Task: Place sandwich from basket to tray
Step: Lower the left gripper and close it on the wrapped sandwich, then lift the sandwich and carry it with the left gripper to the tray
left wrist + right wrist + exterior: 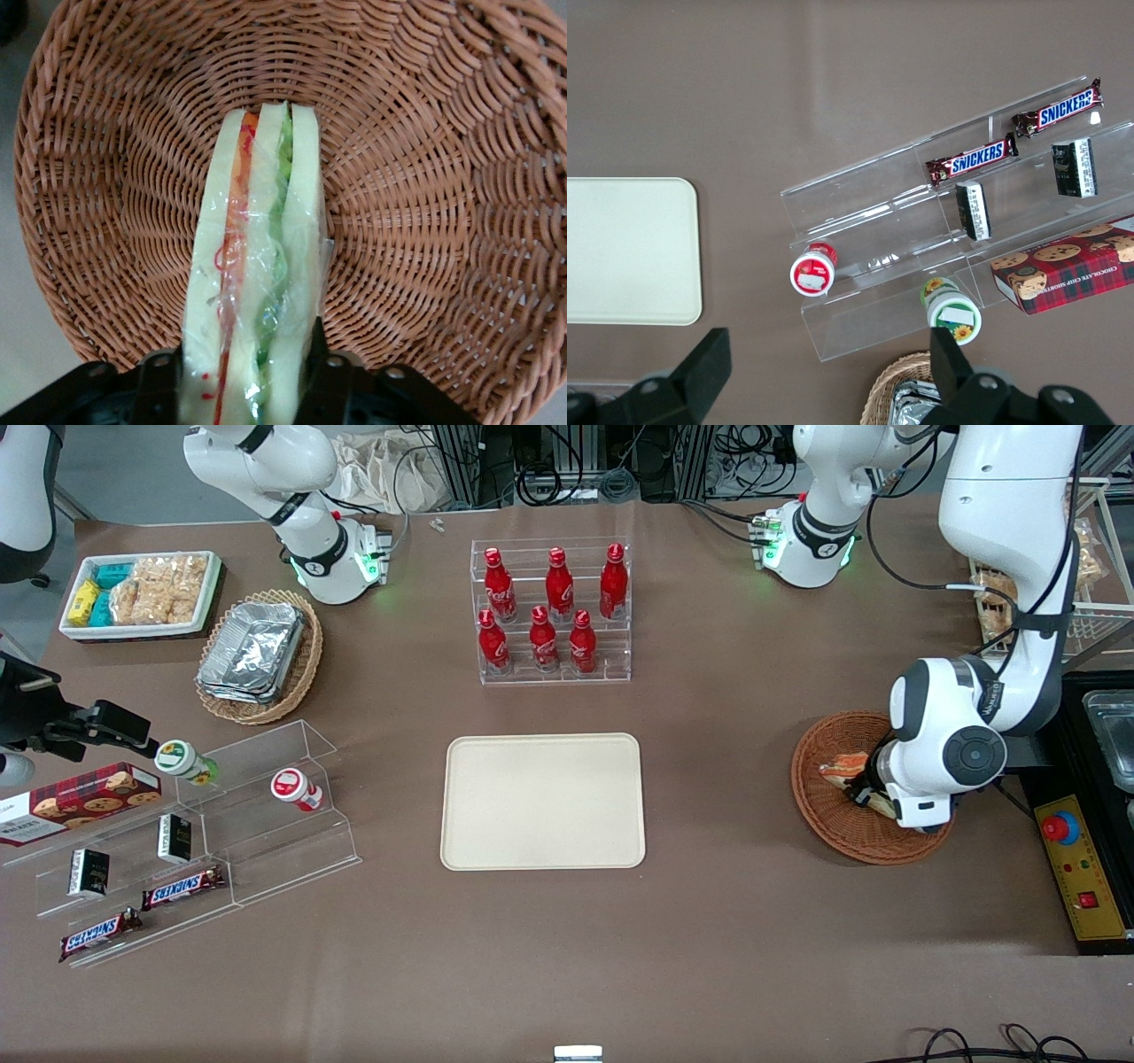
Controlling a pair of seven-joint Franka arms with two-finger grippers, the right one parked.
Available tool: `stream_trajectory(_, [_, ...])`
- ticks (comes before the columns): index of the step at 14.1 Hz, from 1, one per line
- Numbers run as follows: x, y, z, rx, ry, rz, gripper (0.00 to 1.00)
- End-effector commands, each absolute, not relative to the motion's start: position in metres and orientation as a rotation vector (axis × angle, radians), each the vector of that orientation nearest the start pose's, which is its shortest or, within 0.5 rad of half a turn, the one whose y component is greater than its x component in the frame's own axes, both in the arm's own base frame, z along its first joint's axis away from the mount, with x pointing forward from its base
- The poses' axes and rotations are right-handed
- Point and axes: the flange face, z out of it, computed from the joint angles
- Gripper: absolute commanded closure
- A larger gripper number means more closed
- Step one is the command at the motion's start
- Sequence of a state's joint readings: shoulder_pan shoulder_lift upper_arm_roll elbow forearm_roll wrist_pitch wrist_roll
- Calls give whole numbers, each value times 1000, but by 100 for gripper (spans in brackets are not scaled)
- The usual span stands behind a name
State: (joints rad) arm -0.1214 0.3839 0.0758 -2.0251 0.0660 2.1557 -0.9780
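Note:
The sandwich, a wrapped wedge of pale bread with orange, red and green filling, lies in the round reddish-brown wicker basket. In the front view the basket sits toward the working arm's end of the table, and a bit of the sandwich shows beside the arm. My left gripper is down inside the basket, its two black fingers pressed on either side of the sandwich's wide end. The cream-beige tray lies flat at the table's middle with nothing on it.
A clear rack of red bottles stands farther from the front camera than the tray. A tan oval basket with foil trays, a white snack bin and a clear stepped shelf of snacks lie toward the parked arm's end. A control box sits beside the basket.

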Motion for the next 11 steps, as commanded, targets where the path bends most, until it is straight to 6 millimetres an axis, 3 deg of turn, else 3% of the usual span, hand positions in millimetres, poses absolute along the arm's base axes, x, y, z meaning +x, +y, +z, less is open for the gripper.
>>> stream_trajectory(1, [565,-22,274,-2650,-1252,239,100])
stream_trajectory(5, [552,-34,364,-2723,-1078,335,100])
stream_trajectory(6, [547,-49,387,-2751,-990,365,100])
stream_trajectory(9, [541,-128,430,-2859,-816,445,100])
stream_trajectory(11, [531,-191,431,-2943,-696,452,100])
